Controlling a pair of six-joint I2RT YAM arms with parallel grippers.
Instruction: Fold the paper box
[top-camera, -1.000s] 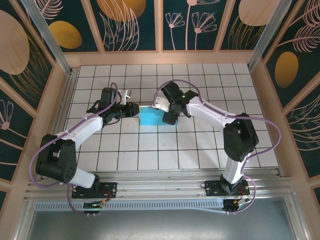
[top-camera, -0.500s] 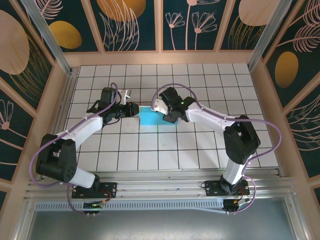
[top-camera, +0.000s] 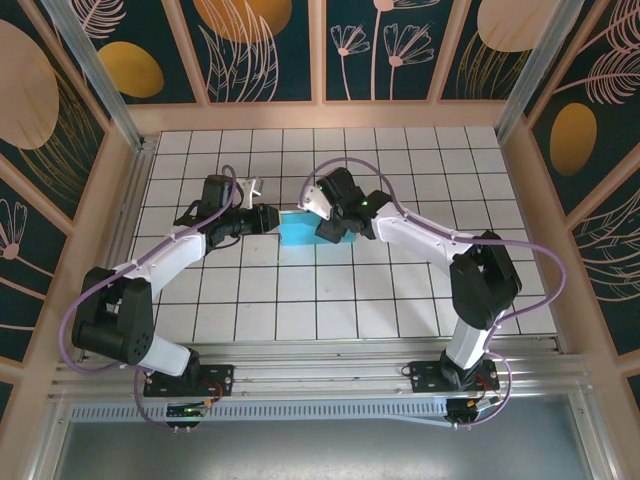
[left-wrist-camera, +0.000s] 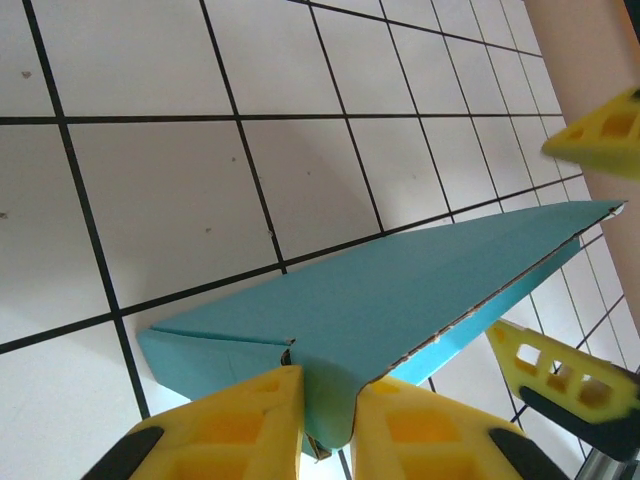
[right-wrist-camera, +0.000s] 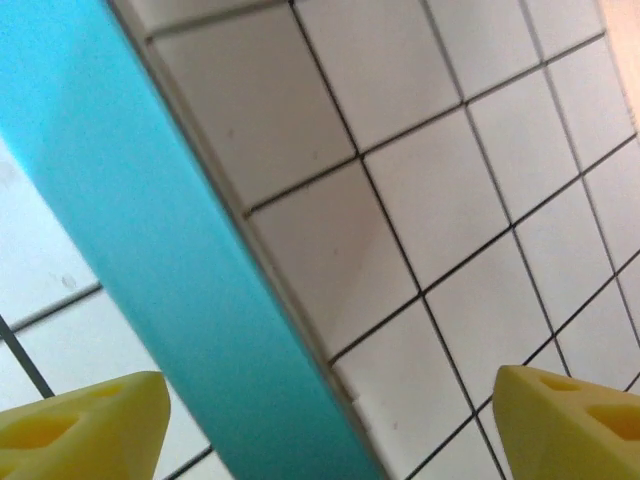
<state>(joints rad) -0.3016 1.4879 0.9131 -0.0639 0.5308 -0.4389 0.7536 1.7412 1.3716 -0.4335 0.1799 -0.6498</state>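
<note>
The paper box (top-camera: 296, 231) is a folded turquoise piece held above the white tiles at mid-table. My left gripper (top-camera: 268, 220) is at its left end. In the left wrist view the yellow fingers (left-wrist-camera: 250, 420) are shut on a turquoise flap of the paper box (left-wrist-camera: 400, 290). My right gripper (top-camera: 333, 228) hovers over the box's right end, jaws wide open. In the right wrist view a turquoise edge of the paper box (right-wrist-camera: 150, 230) runs diagonally between the spread fingertips (right-wrist-camera: 80, 420), which do not touch it. The right gripper's yellow fingertips (left-wrist-camera: 600, 140) also appear in the left wrist view, either side of the box's far end.
The white tiled tabletop (top-camera: 300, 300) is enclosed on three sides by tall wood-framed panels (top-camera: 520, 200). A metal rail (top-camera: 320, 360) with both arm bases runs along the near edge. Open tiles lie in front of and behind the box.
The right gripper narrowed over the box's right end, then sprang wide open again and shifted slightly left. The left gripper kept its hold and did not move.
</note>
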